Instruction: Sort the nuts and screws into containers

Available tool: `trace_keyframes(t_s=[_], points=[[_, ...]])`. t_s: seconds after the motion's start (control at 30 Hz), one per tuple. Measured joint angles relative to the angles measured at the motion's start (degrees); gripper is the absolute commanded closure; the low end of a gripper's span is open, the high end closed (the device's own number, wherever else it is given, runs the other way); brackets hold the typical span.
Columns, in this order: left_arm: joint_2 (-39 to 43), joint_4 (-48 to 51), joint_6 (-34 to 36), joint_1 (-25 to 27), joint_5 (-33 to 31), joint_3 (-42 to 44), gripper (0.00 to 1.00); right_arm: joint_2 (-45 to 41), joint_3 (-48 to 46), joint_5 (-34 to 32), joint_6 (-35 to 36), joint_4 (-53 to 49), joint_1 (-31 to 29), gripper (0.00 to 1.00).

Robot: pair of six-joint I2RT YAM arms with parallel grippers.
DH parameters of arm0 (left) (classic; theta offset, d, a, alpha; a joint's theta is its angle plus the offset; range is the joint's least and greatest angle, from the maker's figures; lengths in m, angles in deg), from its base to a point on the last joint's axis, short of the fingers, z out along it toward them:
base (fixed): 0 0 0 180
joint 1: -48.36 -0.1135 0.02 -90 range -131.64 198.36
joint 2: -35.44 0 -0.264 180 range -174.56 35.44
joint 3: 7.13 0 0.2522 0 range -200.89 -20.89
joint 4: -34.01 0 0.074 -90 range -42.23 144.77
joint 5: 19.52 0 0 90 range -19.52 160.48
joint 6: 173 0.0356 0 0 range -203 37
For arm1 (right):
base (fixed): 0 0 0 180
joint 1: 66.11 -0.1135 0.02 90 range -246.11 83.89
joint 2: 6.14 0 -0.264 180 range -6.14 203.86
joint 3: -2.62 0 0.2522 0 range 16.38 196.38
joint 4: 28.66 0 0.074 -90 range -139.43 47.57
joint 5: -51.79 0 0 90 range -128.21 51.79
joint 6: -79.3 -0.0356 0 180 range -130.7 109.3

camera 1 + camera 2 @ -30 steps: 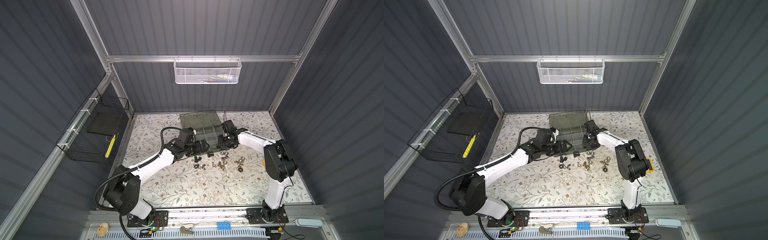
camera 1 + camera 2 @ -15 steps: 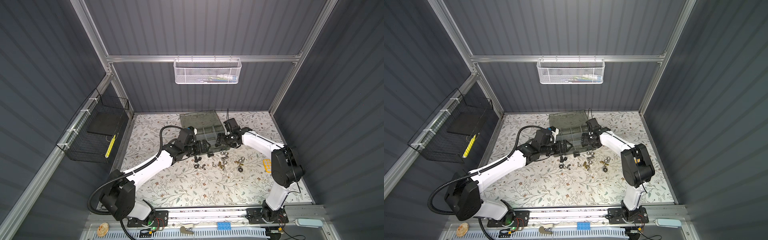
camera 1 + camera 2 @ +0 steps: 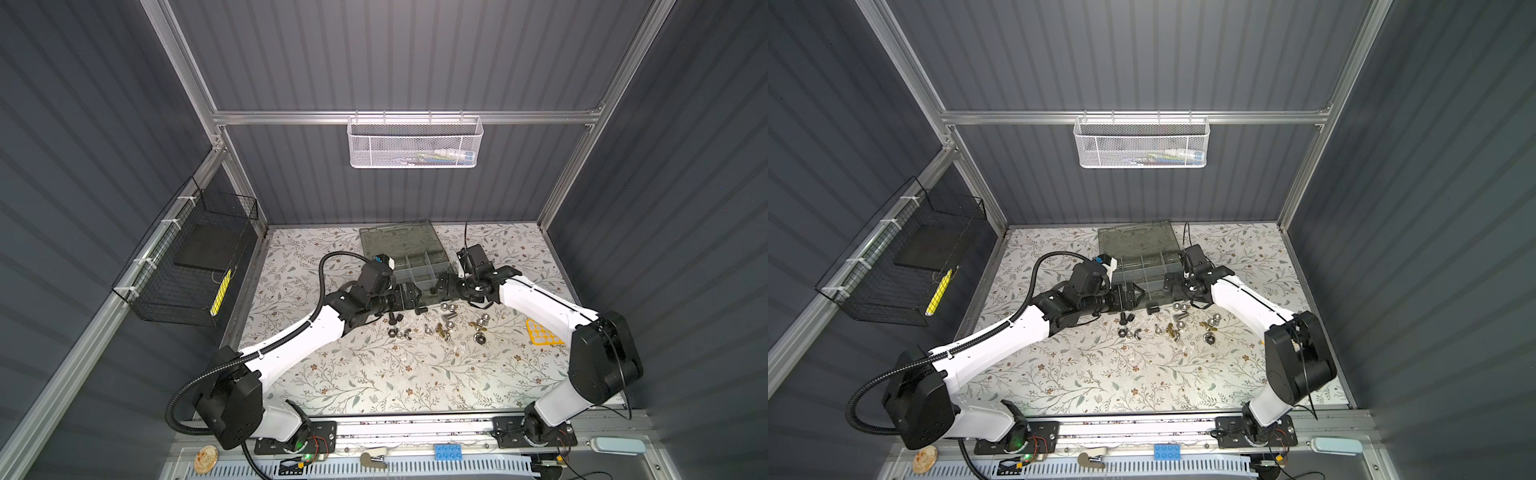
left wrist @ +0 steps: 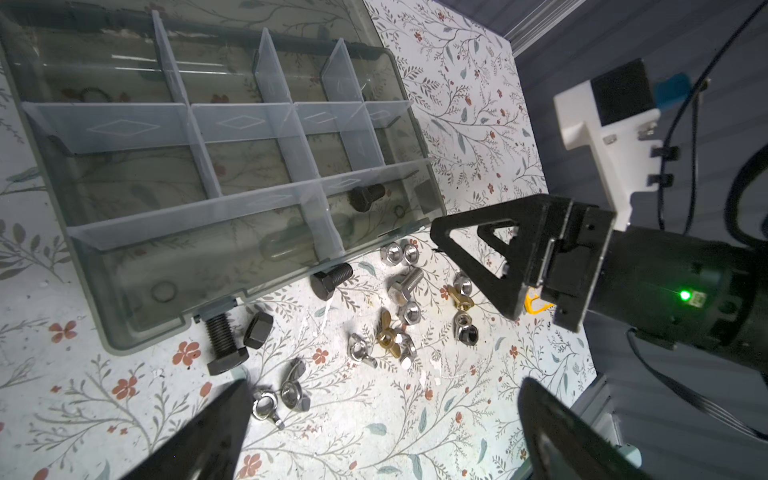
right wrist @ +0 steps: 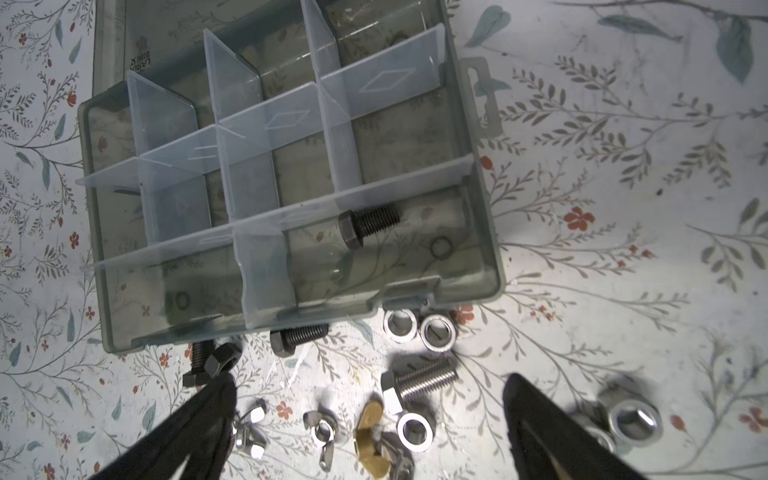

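Both my right claw (image 5: 368,384) and left claw (image 4: 384,384) stand apart, empty. One black bolt (image 5: 368,226) lies in the case (image 5: 496,249); the other screws and nuts (image 5: 419,380) crowd the table (image 5: 623,208) beside it. Risk: pinching two adjacent pieces, or my claws colliding.

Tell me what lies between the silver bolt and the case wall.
Two silver nuts, side by side, between the silver bolt and case wall; right wrist view shows them.
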Motion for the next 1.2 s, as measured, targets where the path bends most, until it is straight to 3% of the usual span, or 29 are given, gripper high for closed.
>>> trace_keyframes(t_s=[0.33, 0.67, 0.9, 1.2], points=[[-13.18, 1.57, -7.32, 3.04, -2.82, -1.6, 0.01, -9.73, -9.9, 0.98, -1.49, 1.11, 3.06, 0.01], [-28.0, 6.34, -9.79, 4.13, -4.15, -14.56, 0.1, -21.11, -19.58, 6.56, -1.14, 9.2, 5.77, 0.01], [-32.0, 8.13, -9.66, 4.11, -5.01, -18.14, 0.21, -24.81, -23.87, 9.31, 0.42, 14.23, 5.79, 0.01], [-36.3, 8.81, -9.44, 4.11, -5.92, -21.7, 0.27, -27.69, -28.26, 10.91, 0.44, 18.1, 5.79, 0.01]])
